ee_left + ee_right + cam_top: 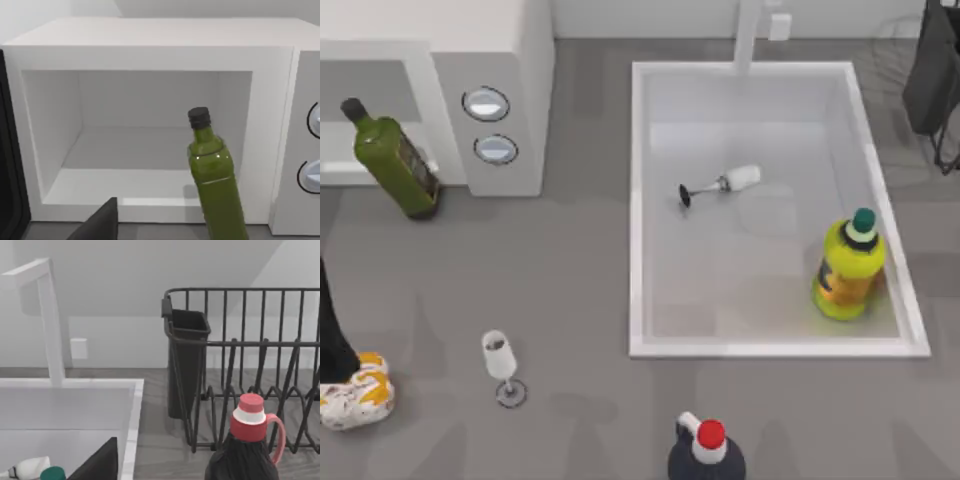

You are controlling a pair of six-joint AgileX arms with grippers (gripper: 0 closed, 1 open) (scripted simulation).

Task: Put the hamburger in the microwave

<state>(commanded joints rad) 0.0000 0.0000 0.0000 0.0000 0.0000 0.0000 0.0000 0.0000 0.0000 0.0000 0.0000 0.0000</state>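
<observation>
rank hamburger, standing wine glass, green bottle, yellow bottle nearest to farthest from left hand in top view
1. hamburger, at the left hand, left edge
2. standing wine glass, front left
3. green bottle, before the microwave
4. yellow bottle, in the sink, right

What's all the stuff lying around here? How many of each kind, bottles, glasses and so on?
Bottles: 4, green by the microwave, yellow in the sink, dark one with a red cap at the table's front edge, another by the dish rack
Wine glasses: 2, one upright on the table, one on its side in the sink
Hamburger: 1
Microwave: 1
Sink: 1
Dish rack: 1
Total: 10
</observation>
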